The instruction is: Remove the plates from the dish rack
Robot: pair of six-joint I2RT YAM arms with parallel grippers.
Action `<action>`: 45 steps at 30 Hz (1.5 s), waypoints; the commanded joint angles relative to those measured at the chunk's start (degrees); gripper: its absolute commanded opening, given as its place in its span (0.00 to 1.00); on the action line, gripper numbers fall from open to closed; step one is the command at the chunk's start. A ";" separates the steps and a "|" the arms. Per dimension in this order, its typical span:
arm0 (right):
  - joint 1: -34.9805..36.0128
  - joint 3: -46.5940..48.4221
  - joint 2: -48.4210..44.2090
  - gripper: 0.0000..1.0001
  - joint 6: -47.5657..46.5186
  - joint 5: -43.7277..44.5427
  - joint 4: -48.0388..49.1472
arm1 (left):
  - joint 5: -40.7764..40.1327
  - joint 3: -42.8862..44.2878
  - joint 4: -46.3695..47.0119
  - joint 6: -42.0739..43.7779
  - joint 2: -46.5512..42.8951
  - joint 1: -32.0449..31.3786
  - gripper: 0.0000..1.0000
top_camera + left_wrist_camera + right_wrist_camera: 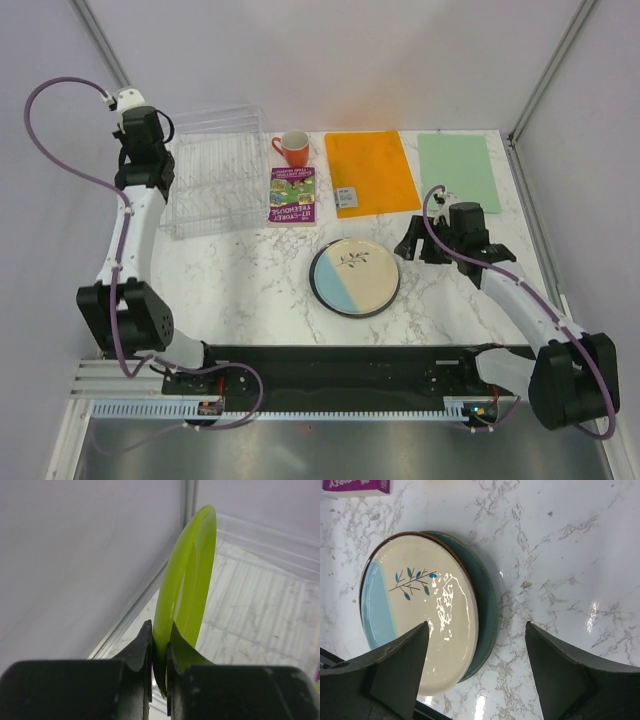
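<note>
Two plates lie stacked just below the middle of the overhead view, on the marble table [250, 290]. The cream-and-light-blue plate [354, 277] with its leaf sprig is on top. The glossy dark teal plate [487, 605] is beneath it, showing only as a crescent of rim along one side in the right wrist view.

The right gripper [476, 625] sits to the right of the stack. Its fingers are spread wide and hold nothing, and it is near the plates but not touching them.

Up in the upper left of the overhead view, the left arm reaches over the left end of the dish rack [215, 170]. From its wrist camera, the left gripper [160, 642] is clamped on the rim of the lime-green plate [187, 580]. The plate stands on edge between the fingers and rises toward the top of that frame. I cannot tell whether its lower edge touches the rack.

To the right of the rack along the top of the table are an orange mug [293, 148] and a small book [291, 195] below it. Next comes an orange mat [370, 172], then a green mat [459, 170].
</note>
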 commanded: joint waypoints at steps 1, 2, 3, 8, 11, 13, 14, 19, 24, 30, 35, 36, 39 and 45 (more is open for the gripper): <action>-0.32 2.05 -7.08 0.85 0.74 0.72 -2.38 | 10.93 -5.34 -1.50 -5.67 -13.79 -0.64 0.02; -0.24 2.22 -9.00 0.86 1.00 0.20 -2.91 | 17.83 -7.01 -1.95 -8.73 -16.26 -0.73 0.02; -0.32 2.40 -10.06 0.86 1.52 -1.12 -3.44 | 21.21 -10.42 -2.21 -10.24 -18.29 -0.73 0.02; -0.23 1.88 -14.64 0.88 5.30 -7.62 -1.87 | 49.68 -22.29 -1.95 -21.65 -28.67 -0.81 0.02; 0.03 0.13 -16.05 0.88 9.43 -13.16 2.51 | 63.23 -30.19 2.17 -28.42 -31.30 -1.69 0.02; 0.20 -0.67 -16.93 0.89 12.23 -15.97 4.63 | 70.16 -34.34 5.50 -30.90 -32.54 -2.48 0.02; 0.47 -1.72 -17.10 0.90 13.47 -16.76 7.08 | 71.42 -38.19 8.31 -33.26 -33.85 -3.27 0.02; 3.27 -5.33 -17.02 0.92 22.08 -22.57 18.95 | 75.82 -45.78 14.83 -37.15 -36.24 -8.19 0.02; 8.28 -5.33 -15.09 0.93 22.71 -19.94 21.34 | 75.39 -49.12 17.21 -39.43 -37.55 -14.34 0.02; 13.21 -6.12 -12.71 0.93 25.52 -17.74 26.79 | 74.07 -51.94 20.81 -41.90 -38.35 -18.92 0.02; 15.23 -5.25 -9.64 0.93 26.66 -17.30 30.39 | 73.72 -54.49 23.62 -44.44 -39.14 -21.29 0.02; 15.41 -4.98 -8.50 0.93 26.75 -17.13 30.66 | 73.72 -54.67 24.06 -44.71 -39.14 -21.56 0.02; 16.20 -4.37 -6.05 0.93 26.93 -17.30 32.41 | 73.98 -55.37 25.38 -45.85 -39.14 -22.26 0.02; 18.40 -3.75 -1.04 0.93 28.07 -17.12 37.16 | 73.10 -56.16 27.14 -46.82 -38.79 -24.10 0.02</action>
